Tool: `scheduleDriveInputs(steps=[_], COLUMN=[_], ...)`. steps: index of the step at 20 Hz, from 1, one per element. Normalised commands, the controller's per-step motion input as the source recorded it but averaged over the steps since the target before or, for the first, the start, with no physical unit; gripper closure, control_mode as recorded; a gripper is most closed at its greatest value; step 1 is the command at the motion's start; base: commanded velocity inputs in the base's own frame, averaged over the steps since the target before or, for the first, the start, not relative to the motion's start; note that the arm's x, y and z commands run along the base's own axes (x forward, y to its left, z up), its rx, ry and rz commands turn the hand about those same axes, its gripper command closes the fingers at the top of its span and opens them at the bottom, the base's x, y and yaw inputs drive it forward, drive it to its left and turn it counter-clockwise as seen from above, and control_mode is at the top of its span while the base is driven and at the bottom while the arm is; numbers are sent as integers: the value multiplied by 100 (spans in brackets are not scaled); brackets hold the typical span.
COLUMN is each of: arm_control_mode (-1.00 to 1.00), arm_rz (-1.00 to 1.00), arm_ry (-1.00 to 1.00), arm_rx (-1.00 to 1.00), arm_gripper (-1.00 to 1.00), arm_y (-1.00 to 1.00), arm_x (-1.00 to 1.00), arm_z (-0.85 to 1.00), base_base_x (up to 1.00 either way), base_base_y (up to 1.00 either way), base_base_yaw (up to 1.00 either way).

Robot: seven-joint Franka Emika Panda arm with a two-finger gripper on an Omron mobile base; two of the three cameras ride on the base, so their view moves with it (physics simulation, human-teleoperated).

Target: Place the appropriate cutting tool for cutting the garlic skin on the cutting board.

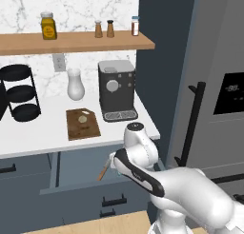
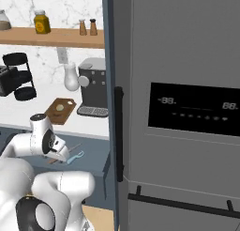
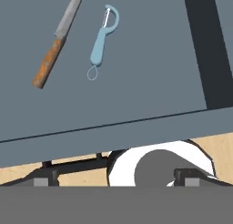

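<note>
Knife (image 3: 57, 41) beside blue peeler (image 3: 102, 38) in open drawer (image 3: 150, 59), garlic (image 1: 83, 118) on cutting board (image 1: 83, 123), pincer state unclear

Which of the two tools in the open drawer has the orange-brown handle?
The knife: long grey blade, orange-brown handle. The peeler beside it is light blue with a looped head.

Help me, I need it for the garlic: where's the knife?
In the open drawer below the counter, the knife lies beside the blue peeler.
</note>
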Motion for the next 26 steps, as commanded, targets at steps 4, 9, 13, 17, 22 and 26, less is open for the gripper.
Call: scheduleDriveInputs(steps=[4,9,13,17,22,26], arm_control_mode=[-100,-100,-100,-100,-100,-100], arm_rz=[0,0,0,0,0,0], arm_ry=[-2,0,0,0,1,0], arm_rx=[0,0,0,0,0,0], arm_gripper=[-100,-100,-100,-100,-100,-100], arm_y=[40,34,12,8,32,34], arm_x=[4,19,42,33,27,31], arm_z=[-10,-15,-5,-1,-10,-15], base_base_x=[0,0,0,0,0,0], base_base_y=[0,0,0,0,0,0], base_base_yaw=[0,0,0,0,0,0])
